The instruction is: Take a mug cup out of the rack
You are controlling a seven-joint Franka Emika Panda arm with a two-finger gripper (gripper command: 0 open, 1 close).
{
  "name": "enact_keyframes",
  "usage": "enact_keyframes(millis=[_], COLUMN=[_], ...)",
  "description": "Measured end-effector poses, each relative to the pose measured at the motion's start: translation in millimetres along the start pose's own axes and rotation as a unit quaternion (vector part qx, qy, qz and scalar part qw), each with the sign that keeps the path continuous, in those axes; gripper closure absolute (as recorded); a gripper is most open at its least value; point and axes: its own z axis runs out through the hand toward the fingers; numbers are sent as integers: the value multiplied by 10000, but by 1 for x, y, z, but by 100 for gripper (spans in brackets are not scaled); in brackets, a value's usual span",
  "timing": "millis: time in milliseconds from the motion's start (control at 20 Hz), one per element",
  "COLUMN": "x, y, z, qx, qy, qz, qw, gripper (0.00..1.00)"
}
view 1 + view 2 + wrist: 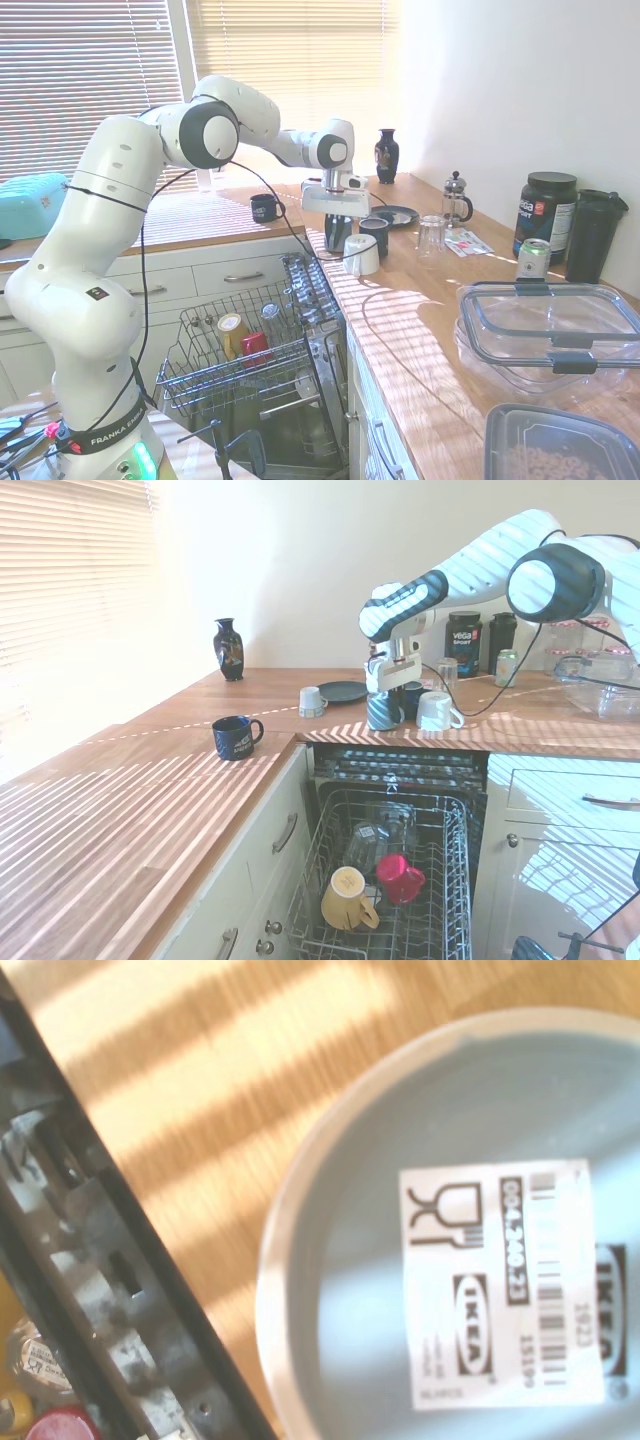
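**Mug cup held at the counter edge, clear of the rack**

Mug cup (383,711) is the small bluish-grey cylinder we see upside down at the front edge of the wooden counter (180,750), directly above the open dishwasher. The gripper (386,692) comes down on it from above, and its fingers are pinched on the mug well below its upturned base. We cannot tell from either exterior view whether the mug's rim touches the counter or hangs just over it.

In the wrist view we see the mug cup (470,1250) from close by: a pale round base with a white printed label (505,1285), with wood grain beside it and the dark dishwasher edge along one side.

The rack (385,900) is pulled out below the counter, well apart from the mug. In it we see a yellow mug (347,897), a red cup (399,878) just beside it, and clear glassware behind them.

On the counter, a white mug (437,711) stands just beside the gripper. A dark navy mug (236,737) sits near the counter corner, and a dark vase (228,650) stands by the wall.
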Motion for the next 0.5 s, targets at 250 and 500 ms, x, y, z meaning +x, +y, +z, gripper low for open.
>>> enact_keyframes(millis=[250,500], x=[-1,1], y=[-4,-4], z=[3,-1], qx=[-51,-51], qy=[19,126], qz=[59,102], qw=[10000,9999], gripper=[0,0])
